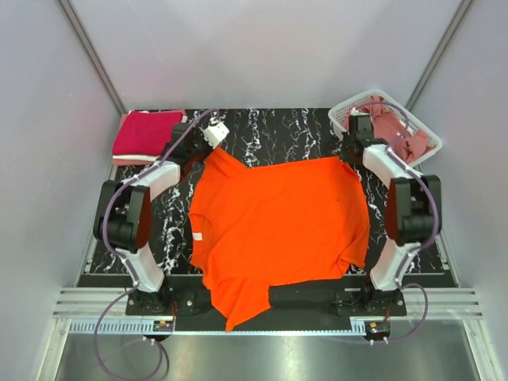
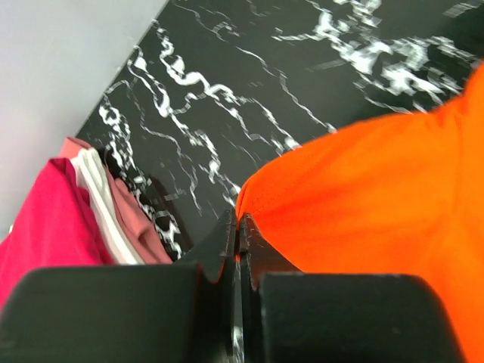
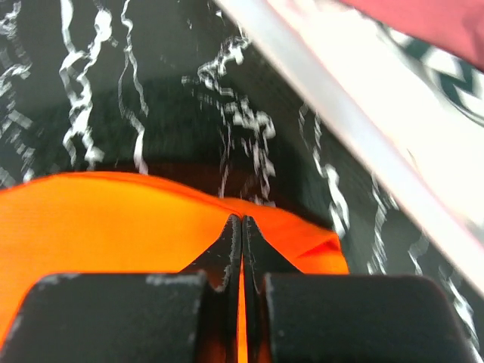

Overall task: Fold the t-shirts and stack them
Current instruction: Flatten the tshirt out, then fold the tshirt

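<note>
Fabric of a bright orange t-shirt (image 1: 278, 222) is seen from the top external view spread nearly flat across the middle of the black marbled table (image 1: 294, 135), with a small white label (image 1: 197, 236) showing near its left edge and one part draped over the near edge of the table. The left gripper (image 1: 208, 152) is placed at the far left corner of the shirt and the right gripper (image 1: 349, 160) at its far right corner. A folded stack (image 1: 147, 133) with a crimson shirt on top is set at the far left corner of the table, apart from the orange cloth, and a white lattice basket (image 1: 349, 115) holding dusty rose cloth (image 1: 393, 131) is set at the far right corner. In the left wrist view, the left gripper (image 2: 237, 223) is shown with its fingers pressed together on the rim of the orange t-shirt (image 2: 378, 204), a thin edge of cloth being pinched between them; the folded stack (image 2: 38, 227) is seen to the left, with a pale layer and a dusty pink layer under the crimson one, and bare table (image 2: 249, 91) lies beyond. In the right wrist view, the right gripper (image 3: 242, 223) is likewise shown closed, with a fold of the orange t-shirt (image 3: 113, 219) nipped between its fingers above the table (image 3: 151, 91). A blurred white band (image 3: 363, 98) crossing the upper right may be the basket's rim, though this cannot be made out for certain.
</note>
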Motion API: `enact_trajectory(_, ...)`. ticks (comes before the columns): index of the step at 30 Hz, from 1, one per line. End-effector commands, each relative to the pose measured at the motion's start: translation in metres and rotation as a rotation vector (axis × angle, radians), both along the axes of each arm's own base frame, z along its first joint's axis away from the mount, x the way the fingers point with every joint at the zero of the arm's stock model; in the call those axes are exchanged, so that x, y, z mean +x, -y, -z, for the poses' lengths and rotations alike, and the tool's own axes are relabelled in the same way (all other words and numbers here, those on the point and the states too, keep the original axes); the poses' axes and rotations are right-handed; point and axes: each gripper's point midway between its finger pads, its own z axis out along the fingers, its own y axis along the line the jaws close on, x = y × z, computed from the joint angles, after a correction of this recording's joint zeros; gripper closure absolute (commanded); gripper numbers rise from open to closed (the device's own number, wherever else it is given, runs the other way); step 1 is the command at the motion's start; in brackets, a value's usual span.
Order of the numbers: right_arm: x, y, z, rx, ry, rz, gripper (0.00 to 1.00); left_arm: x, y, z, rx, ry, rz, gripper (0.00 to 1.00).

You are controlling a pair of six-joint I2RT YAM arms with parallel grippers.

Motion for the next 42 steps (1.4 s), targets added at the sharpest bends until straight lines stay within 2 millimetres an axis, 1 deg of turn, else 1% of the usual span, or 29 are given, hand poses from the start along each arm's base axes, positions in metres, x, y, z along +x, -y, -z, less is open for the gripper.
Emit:
enact_trajectory(1,0.056,-0.004,-0.028,0.03,0.149,-0.03,1.0,0.047,0.001,-0.05,-0.046,0.219,-0.045,1.0)
enact_trajectory(2,0.061,-0.006,-0.012,0.03,0.121,-0.041,1.0,0.05,0.001,-0.048,-0.041,0.219,-0.049,1.0)
enact_trajectory(4,0.071,-0.004,-0.003,0.015,0.11,-0.035,1.0,0.062,-0.01,-0.046,-0.014,0.257,-0.111,1.0)
enact_trajectory(5,0.073,0.001,-0.004,-0.013,0.113,-0.027,1.0,0.066,-0.014,-0.049,-0.006,0.278,-0.132,1.0)
enact_trajectory(8,0.078,0.013,-0.014,-0.078,0.135,-0.004,1.0,0.079,-0.028,-0.07,0.005,0.385,-0.219,1.0)
enact_trajectory(10,0.082,0.016,-0.028,-0.095,0.17,-0.003,1.0,0.086,-0.025,-0.082,-0.005,0.418,-0.211,1.0)
enact_trajectory(11,0.084,0.016,-0.036,-0.107,0.186,-0.014,1.0,0.088,-0.022,-0.085,-0.015,0.422,-0.2,1.0)
enact_trajectory(14,0.089,0.015,-0.044,-0.127,0.204,-0.041,1.0,0.093,-0.012,-0.085,-0.026,0.381,-0.168,1.0)
enact_trajectory(16,0.084,0.014,-0.035,-0.142,0.18,-0.079,1.0,0.085,-0.013,-0.079,-0.037,0.336,-0.194,1.0)
enact_trajectory(17,0.08,0.011,-0.032,-0.142,0.17,-0.11,1.0,0.078,-0.008,-0.075,-0.037,0.316,-0.204,1.0)
enact_trajectory(18,0.078,0.011,-0.029,-0.142,0.173,-0.114,1.0,0.062,-0.014,-0.068,-0.028,0.304,-0.251,1.0)
enact_trajectory(19,0.07,0.012,-0.017,-0.145,0.154,-0.111,1.0,0.052,-0.012,-0.064,-0.027,0.305,-0.253,1.0)
enact_trajectory(20,0.068,0.009,-0.025,-0.142,0.177,-0.142,1.0,0.042,-0.002,-0.061,-0.029,0.305,-0.233,1.0)
enact_trajectory(21,0.072,0.004,-0.034,-0.147,0.223,-0.175,1.0,0.029,0.0,-0.054,-0.025,0.291,-0.23,1.0)
enact_trajectory(22,0.067,0.003,-0.03,-0.157,0.224,-0.205,1.0,0.023,0.002,-0.051,-0.021,0.279,-0.23,1.0)
enact_trajectory(23,0.067,0.007,-0.041,-0.198,0.243,-0.22,1.0,0.018,0.006,-0.049,-0.016,0.27,-0.227,1.0)
enact_trajectory(24,0.066,0.013,-0.045,-0.227,0.243,-0.198,0.99,0.012,0.002,-0.048,-0.003,0.263,-0.246,1.0)
enact_trajectory(25,0.064,0.026,-0.051,-0.292,0.235,-0.165,0.98,0.009,0.0,-0.047,0.006,0.261,-0.255,1.0)
enact_trajectory(26,0.062,0.03,-0.051,-0.327,0.226,-0.177,0.99,0.005,-0.005,-0.045,0.017,0.259,-0.277,1.0)
enact_trajectory(27,0.055,0.032,-0.043,-0.355,0.2,-0.199,1.0,0.003,-0.008,-0.046,0.023,0.257,-0.286,1.0)
enact_trajectory(29,0.045,0.032,-0.045,-0.412,0.197,-0.272,1.0,-0.003,-0.012,-0.047,0.026,0.253,-0.301,1.0)
enact_trajectory(30,0.036,0.033,-0.035,-0.419,0.201,-0.288,1.0,-0.011,-0.014,-0.049,0.021,0.248,-0.302,1.0)
enact_trajectory(31,0.035,0.026,-0.054,-0.419,0.276,-0.323,1.0,-0.015,-0.014,-0.049,0.018,0.242,-0.297,1.0)
enact_trajectory(32,0.035,0.021,-0.061,-0.415,0.327,-0.346,1.0,-0.022,-0.015,-0.05,0.013,0.239,-0.293,1.0)
enact_trajectory(33,0.026,0.017,-0.052,-0.404,0.324,-0.379,1.0,-0.026,-0.015,-0.05,0.006,0.235,-0.293,1.0)
enact_trajectory(34,0.023,0.009,-0.059,-0.394,0.358,-0.421,1.0,-0.029,-0.015,-0.048,0.008,0.23,-0.291,1.0)
enact_trajectory(35,0.022,0.008,-0.059,-0.394,0.369,-0.43,1.0,-0.034,-0.016,-0.046,0.018,0.221,-0.299,1.0)
enact_trajectory(38,0.017,0.015,-0.051,-0.403,0.341,-0.395,1.0,-0.046,-0.022,-0.044,0.045,0.204,-0.335,1.0)
enact_trajectory(42,0.013,0.013,-0.047,-0.397,0.333,-0.404,1.0,-0.059,-0.026,-0.045,0.048,0.176,-0.354,1.0)
